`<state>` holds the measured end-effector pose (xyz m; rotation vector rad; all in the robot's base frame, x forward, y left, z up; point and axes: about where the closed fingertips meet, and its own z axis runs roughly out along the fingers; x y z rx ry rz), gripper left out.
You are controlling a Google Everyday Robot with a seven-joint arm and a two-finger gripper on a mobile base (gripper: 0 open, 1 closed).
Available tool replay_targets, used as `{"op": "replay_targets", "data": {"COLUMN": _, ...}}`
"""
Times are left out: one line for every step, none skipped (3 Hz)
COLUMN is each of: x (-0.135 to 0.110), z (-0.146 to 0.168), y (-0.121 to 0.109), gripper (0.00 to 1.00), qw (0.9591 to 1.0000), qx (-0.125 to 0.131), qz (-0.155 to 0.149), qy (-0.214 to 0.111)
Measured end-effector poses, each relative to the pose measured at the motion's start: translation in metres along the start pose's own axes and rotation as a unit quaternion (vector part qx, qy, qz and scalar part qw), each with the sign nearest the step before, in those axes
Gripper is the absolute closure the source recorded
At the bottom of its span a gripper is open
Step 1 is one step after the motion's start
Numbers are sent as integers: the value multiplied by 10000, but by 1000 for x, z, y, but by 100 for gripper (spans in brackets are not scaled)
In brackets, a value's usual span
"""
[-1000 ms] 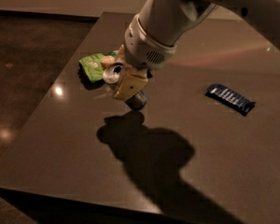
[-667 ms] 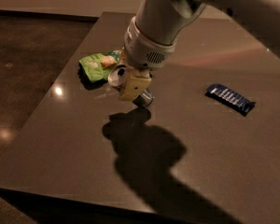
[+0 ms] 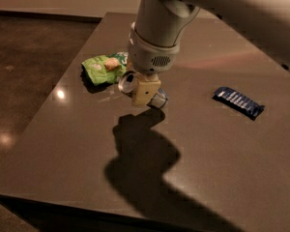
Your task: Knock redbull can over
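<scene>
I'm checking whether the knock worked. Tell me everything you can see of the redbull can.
The redbull can is slim shiny metal, tipped far off upright: silver top with tab opening faces the camera, bluish base end points right. The hand covers its middle. It is above the dark table, just right of the green snack bag.

High oblique view, gripper (image 3: 147, 95) upper-centre

Gripper (image 3: 145, 92), low over table: matt beige plastic; housing above smooth pale plastic.
Redbull can (image 3: 128, 82), at gripper: shiny metal, silver top.
Snack bag (image 3: 102, 67), L of gripper: glossy crinkled green film.
Wrapper bar (image 3: 238, 102), R of gripper: glossy blue.
Table (image 3: 222, 168): dark, smooth, semi-gloss.
</scene>
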<state>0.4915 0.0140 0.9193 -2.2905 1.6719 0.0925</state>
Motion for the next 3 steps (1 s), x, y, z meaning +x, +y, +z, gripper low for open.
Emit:
{"op": "replay_targets", "data": {"x": 2, "z": 4, "y": 3, "gripper": 17, "qw": 9998, "qx": -55, "qz": -121, "qy": 168}}
{"op": "replay_targets", "data": {"x": 5, "z": 10, "y": 8, "gripper": 0, "qw": 9998, "qx": -118, "qz": -103, "qy": 112}}
{"op": "replay_targets", "data": {"x": 5, "z": 10, "y": 8, "gripper": 0, "qw": 9998, "qx": -118, "qz": -103, "qy": 112}}
